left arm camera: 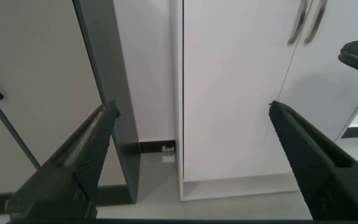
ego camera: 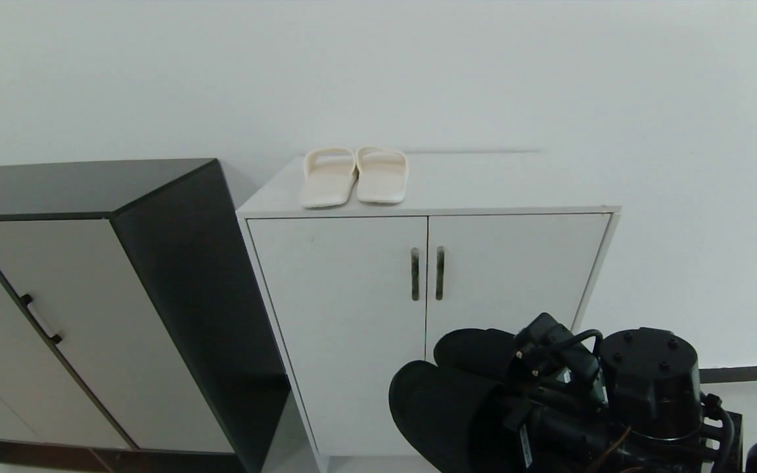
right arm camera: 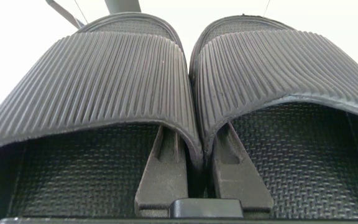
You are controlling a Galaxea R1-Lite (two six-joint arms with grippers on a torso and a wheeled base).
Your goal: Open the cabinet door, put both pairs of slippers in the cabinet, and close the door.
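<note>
A pair of cream slippers (ego camera: 354,175) lies side by side on top of the white cabinet (ego camera: 345,315), left of its middle. Both cabinet doors are closed, and their two dark handles (ego camera: 426,273) meet at the centre. My right gripper (right arm camera: 194,177) is shut on the pair of black slippers (right arm camera: 191,93), pinching their two inner edges together. It holds them low in front of the right-hand door (ego camera: 457,394). My left gripper (left arm camera: 192,109) stands open and empty, facing the lower left part of the white cabinet (left arm camera: 241,93).
A black cabinet (ego camera: 175,276) with a grey door and bar handle (ego camera: 41,320) stands close against the white cabinet's left side. A narrow gap (left arm camera: 154,124) separates them. A plain white wall rises behind, with pale floor (left arm camera: 229,199) below.
</note>
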